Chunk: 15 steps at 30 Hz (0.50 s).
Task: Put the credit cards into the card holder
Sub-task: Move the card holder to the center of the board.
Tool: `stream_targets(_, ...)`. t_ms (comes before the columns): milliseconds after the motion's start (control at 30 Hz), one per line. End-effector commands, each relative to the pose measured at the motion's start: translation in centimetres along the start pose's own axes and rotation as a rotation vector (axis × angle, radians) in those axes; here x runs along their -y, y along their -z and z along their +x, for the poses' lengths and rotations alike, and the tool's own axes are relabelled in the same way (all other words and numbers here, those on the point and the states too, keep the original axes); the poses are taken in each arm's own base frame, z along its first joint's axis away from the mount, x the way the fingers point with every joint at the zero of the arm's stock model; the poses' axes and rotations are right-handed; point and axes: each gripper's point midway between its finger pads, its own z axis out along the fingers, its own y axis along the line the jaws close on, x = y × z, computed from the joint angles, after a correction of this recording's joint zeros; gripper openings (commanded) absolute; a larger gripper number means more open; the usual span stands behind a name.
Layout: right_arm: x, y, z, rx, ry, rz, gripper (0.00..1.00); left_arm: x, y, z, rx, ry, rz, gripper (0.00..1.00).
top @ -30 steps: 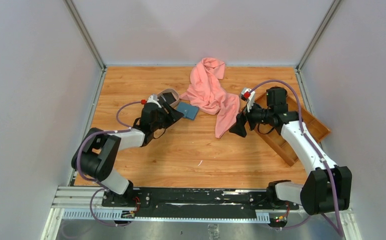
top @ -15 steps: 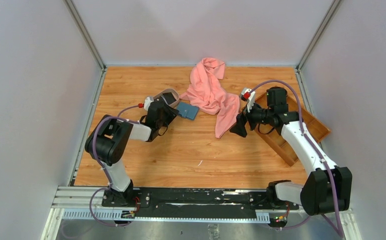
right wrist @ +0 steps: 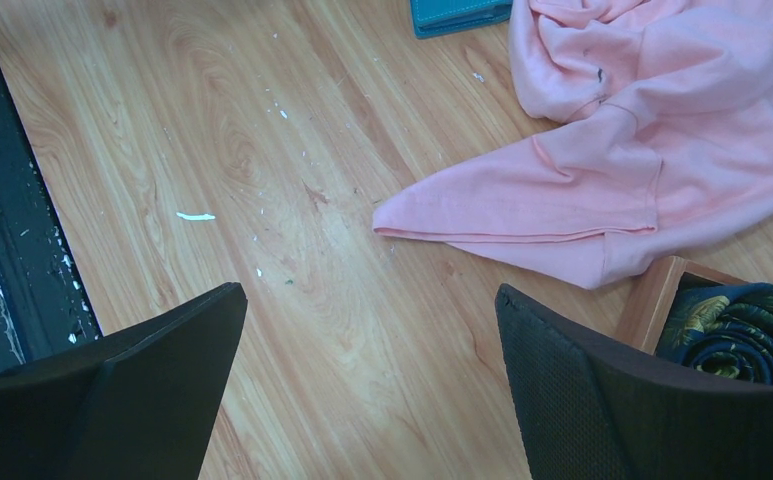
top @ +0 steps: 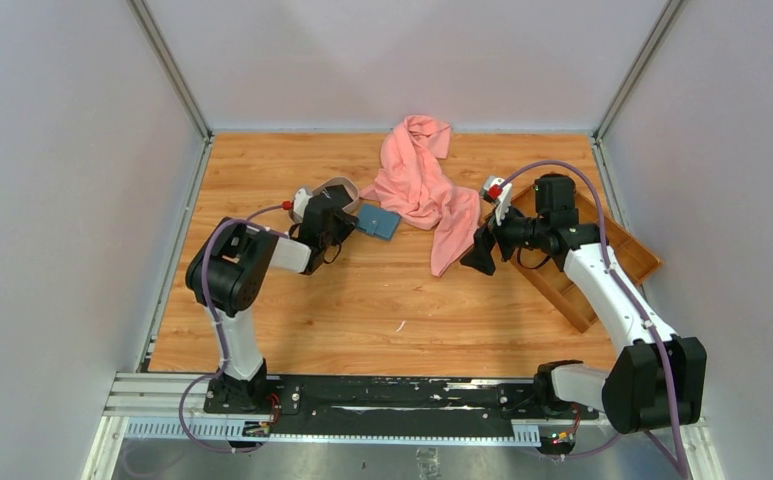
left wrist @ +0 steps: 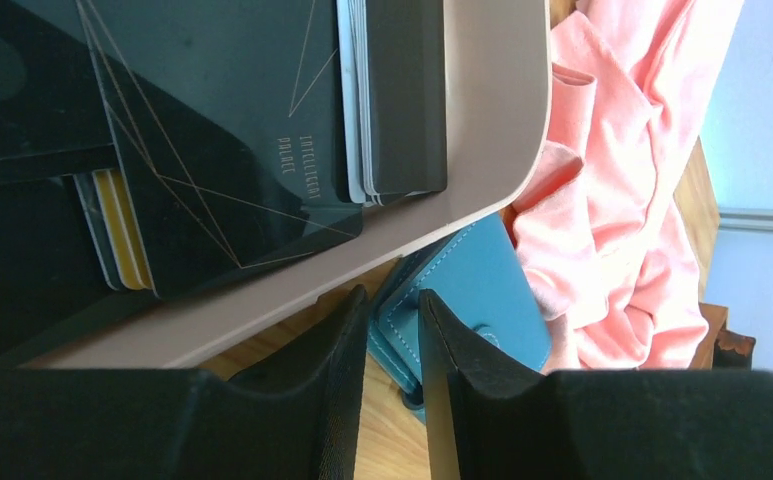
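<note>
The credit cards lie in an oval beige tray (left wrist: 482, 150): a large black card (left wrist: 232, 150), a yellowish one (left wrist: 112, 225) under it, and a pale stack (left wrist: 354, 100) beside them. The teal card holder (left wrist: 482, 290) lies shut on the table against the tray, and shows from above as the card holder (top: 376, 221). My left gripper (left wrist: 392, 305) has its jaws drawn in narrowly on the holder's near corner. My right gripper (right wrist: 367, 295) hangs open and empty over bare wood, by the cloth's tip.
A pink cloth (top: 422, 185) sprawls from the back wall to the middle, touching the holder's far side. A brown wooden compartment tray (top: 622, 250) sits at the right, with a rolled dark patterned fabric (right wrist: 737, 330) in one compartment. White crumbs dot the floor.
My left arm has swung its elbow inward and pushed the gripper toward the card holder, its jaws narrowing onto the corner. The right arm has stayed still.
</note>
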Motion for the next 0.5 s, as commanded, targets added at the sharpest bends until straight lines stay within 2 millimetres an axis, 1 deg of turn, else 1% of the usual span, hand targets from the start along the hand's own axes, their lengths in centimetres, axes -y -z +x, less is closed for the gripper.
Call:
stream_targets(0, -0.1, 0.6, 0.0, 0.005, 0.007, 0.001, 0.99, 0.1, -0.7, 0.3, 0.001, -0.027, 0.004, 0.29)
stream_targets(33, -0.2, 0.6, 0.0, 0.005, 0.007, -0.001, 0.99, 0.0, -0.8, 0.4, -0.003, -0.029, 0.002, 0.27)
stream_targets(100, -0.2, 0.7, 0.0, 0.006, 0.007, -0.002, 0.99, -0.1, -0.9, 0.5, -0.011, -0.029, 0.004, 0.18)
stream_targets(167, -0.2, 0.7, 0.0, 0.006, 0.009, -0.001, 0.99, 0.1, -0.9, 0.8, -0.025, -0.031, 0.011, 0.05)
stream_targets(200, -0.2, 0.7, 0.0, 0.006, 0.010, -0.001, 0.99, 0.2, -0.9, 0.9, -0.032, -0.032, 0.015, 0.00)
stream_targets(333, -0.2, 0.7, 0.0, 0.003, 0.011, -0.001, 0.99, 1.0, 0.0, 0.9, -0.046, -0.031, 0.048, 0.00)
stream_targets(467, -0.3, 0.7, 0.1, 0.004, 0.011, -0.004, 0.99, 2.0, 1.9, 0.5, -0.040, -0.022, 0.093, 0.00)
